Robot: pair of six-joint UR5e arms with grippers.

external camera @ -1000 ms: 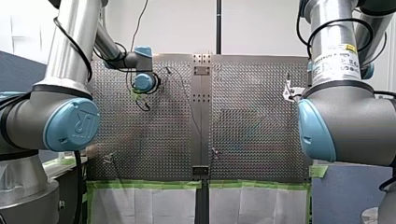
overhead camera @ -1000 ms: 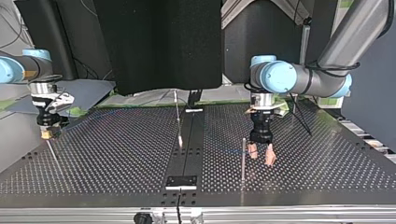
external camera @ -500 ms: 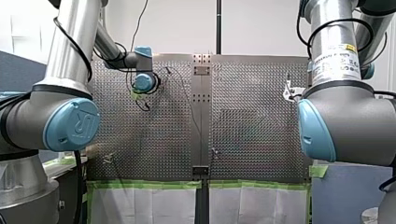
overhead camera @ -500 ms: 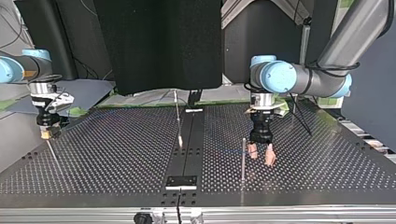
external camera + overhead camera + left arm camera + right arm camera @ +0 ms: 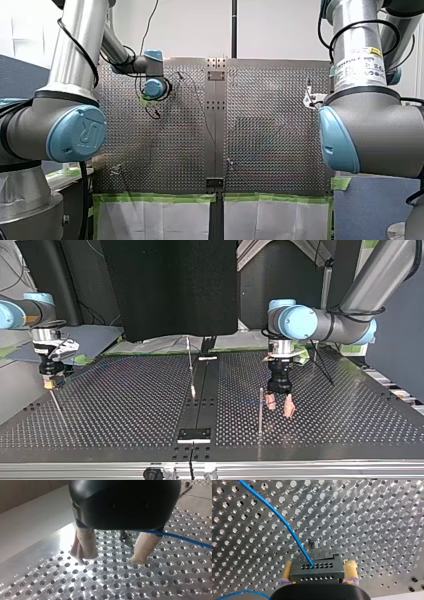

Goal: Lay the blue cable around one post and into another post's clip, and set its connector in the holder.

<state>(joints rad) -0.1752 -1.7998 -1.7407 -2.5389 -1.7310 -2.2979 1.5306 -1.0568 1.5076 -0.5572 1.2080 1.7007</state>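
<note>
In the right wrist view my right gripper (image 5: 319,566) is shut on the grey connector (image 5: 317,573), with a yellow pad on each side. The blue cable (image 5: 279,520) runs from the connector over the perforated plate. A grey stepped metal piece (image 5: 323,553) lies just ahead of the connector. In the top view my right gripper (image 5: 49,382) hangs low at the left edge. My left gripper (image 5: 280,409) stands open beside a thin post (image 5: 260,410). Its beige pads (image 5: 85,542) hover just above the plate, and the blue cable (image 5: 180,538) passes in front of one finger.
A second thin post (image 5: 190,365) rises near the table's (image 5: 125,410) centre strip. A small black plate (image 5: 195,435) sits on that strip near the top view's front edge. Green tape (image 5: 150,197) lines the table edge in the front view.
</note>
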